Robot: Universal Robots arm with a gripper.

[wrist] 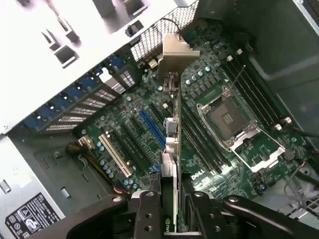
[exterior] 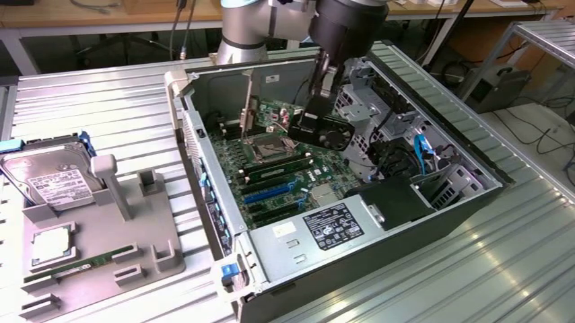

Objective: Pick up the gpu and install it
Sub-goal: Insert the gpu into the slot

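Count of things: one gpu (wrist: 171,164), one pincer (wrist: 172,211), one open case (exterior: 378,282), one motherboard (exterior: 279,185) inside it, one CPU socket (exterior: 269,149), one power supply (exterior: 334,225) with a black label, one blue slot (wrist: 151,127) among several black ones. Case lying on its side on the table (exterior: 117,94), open face up. Outside the case, on a grey holder (exterior: 134,259) near the table's edge at the exterior view's left: one hard drive (exterior: 50,178), one green RAM stick (exterior: 77,267), one square silver chip (exterior: 50,245).

Pincer: closed on the gpu, one black finger (wrist: 147,216) pressed to each flat side of the card, gap no wider than the card itself. Gripped near the middle of its length, the fan end sticking out past the fingers.

Gpu: thin, flat and black, seen edge-on from the wrist, with a silver metal bracket (wrist: 177,50) at the far end, bent over at its tip. Round black fan (exterior: 334,139) on one face in the exterior view. Held inside the case above the motherboard, beside the CPU socket, bracket end toward the perforated rear wall (wrist: 149,37). Turned at an angle to the slots, not lined up with them. Cannot tell whether its lower edge touches the board.
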